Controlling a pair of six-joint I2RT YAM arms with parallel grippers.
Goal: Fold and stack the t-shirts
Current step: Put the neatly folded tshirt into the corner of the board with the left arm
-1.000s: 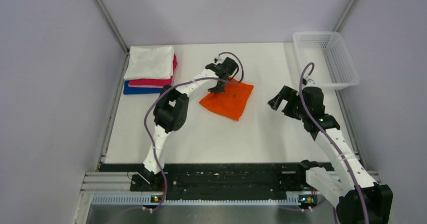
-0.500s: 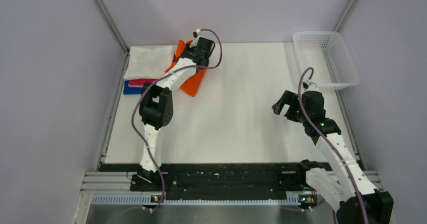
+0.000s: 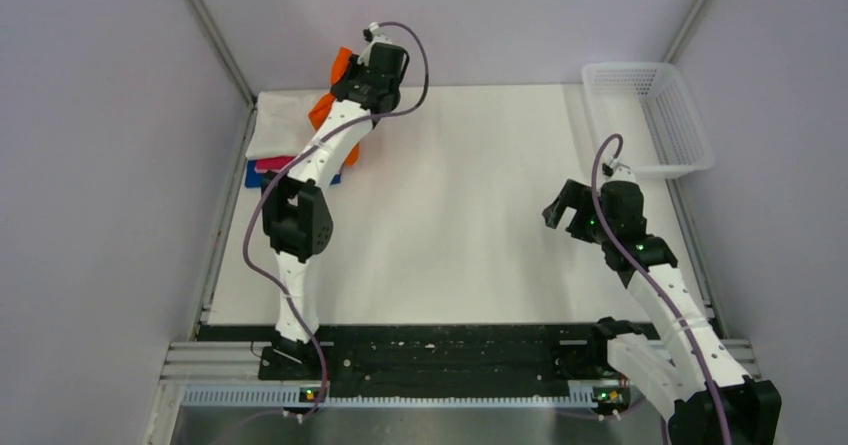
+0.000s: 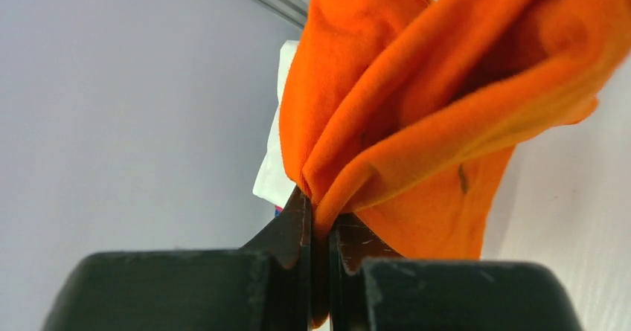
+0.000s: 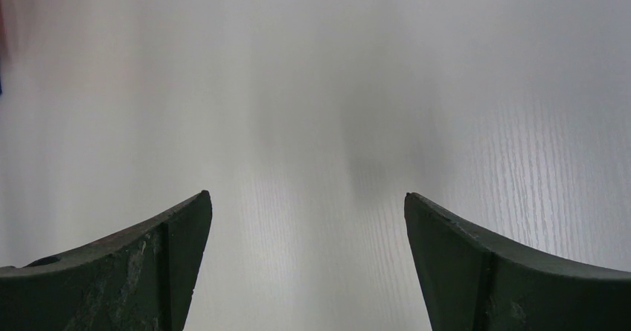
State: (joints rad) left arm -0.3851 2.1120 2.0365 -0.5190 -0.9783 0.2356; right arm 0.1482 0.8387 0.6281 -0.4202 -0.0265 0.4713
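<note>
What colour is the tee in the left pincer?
Bright orange tee, best in left wrist view.

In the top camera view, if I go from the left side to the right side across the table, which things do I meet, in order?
Stack of folded t-shirts → orange t-shirt, pinched in the left gripper → right gripper, open → white mesh basket.

Top cam overhead, L wrist cam close; share orange tee (image 3: 341, 66)
</note>
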